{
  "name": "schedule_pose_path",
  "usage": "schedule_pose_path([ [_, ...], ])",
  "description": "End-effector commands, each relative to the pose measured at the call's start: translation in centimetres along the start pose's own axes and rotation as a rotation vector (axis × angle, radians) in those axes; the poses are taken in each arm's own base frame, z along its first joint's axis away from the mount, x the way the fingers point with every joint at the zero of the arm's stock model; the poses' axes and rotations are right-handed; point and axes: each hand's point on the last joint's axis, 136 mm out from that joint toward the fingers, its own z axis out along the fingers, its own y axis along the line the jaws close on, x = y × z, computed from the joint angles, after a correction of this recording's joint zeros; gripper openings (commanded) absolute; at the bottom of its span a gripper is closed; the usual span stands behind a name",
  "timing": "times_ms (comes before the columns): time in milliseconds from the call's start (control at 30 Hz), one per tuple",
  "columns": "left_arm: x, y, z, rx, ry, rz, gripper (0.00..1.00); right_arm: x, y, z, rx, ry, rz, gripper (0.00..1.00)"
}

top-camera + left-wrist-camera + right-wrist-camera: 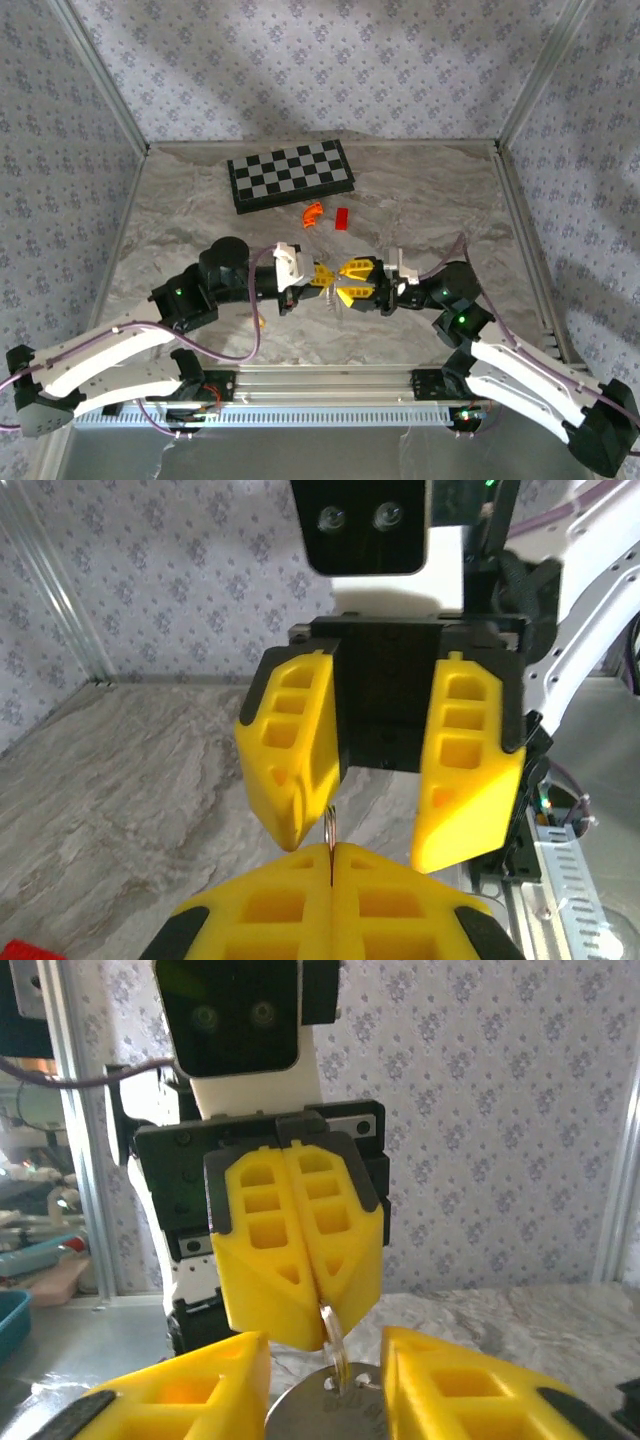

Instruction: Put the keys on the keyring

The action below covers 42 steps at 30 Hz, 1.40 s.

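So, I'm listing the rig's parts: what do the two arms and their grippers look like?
The left arm and right arm have white lower links, black joints with green lights, and purple cables. The left gripper and right gripper carry yellow fingers with rectangular pockets on black mounts.
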Motion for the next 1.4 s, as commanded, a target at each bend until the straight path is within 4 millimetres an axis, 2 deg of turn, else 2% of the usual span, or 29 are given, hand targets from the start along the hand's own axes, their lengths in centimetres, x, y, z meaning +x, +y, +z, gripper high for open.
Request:
schedule_pose_path([
  [0,-0.3,0.3,-0.8,-0.024,0.071,0.053,0.0,0.0,-0.8,-0.2,0.093,0.083,-0.071,0.41],
  [167,1.2,0.3,-0.6,-0.004,0.199,0.063,0.0,1.5,-2.0,-0.4,0.198,0.223,-0.108,0.38],
  [300,2.0,0.2,-0.4,0.016,0.281,0.061,0.0,1.9,-1.6,-0.2,0.201,0.26,-0.136,0.37],
  [533,2.7,-0.2,-0.5,0.042,0.314,0.051,0.0,3.3,-1.3,-0.2,0.198,0.306,-0.144,0.34],
  [767,3.0,-0.7,-1.0,0.068,0.351,0.043,0.0,3.9,-1.1,0.1,0.181,0.325,-0.15,0.33],
  [1133,3.2,-1.0,-1.2,0.085,0.371,0.035,0.0,3.9,0.7,1.1,0.06,0.29,-0.15,0.28],
  [1367,4.2,-1.4,-1.3,0.104,0.42,0.026,0.0,4.4,0.7,1.8,0.044,0.298,-0.15,0.28],
])
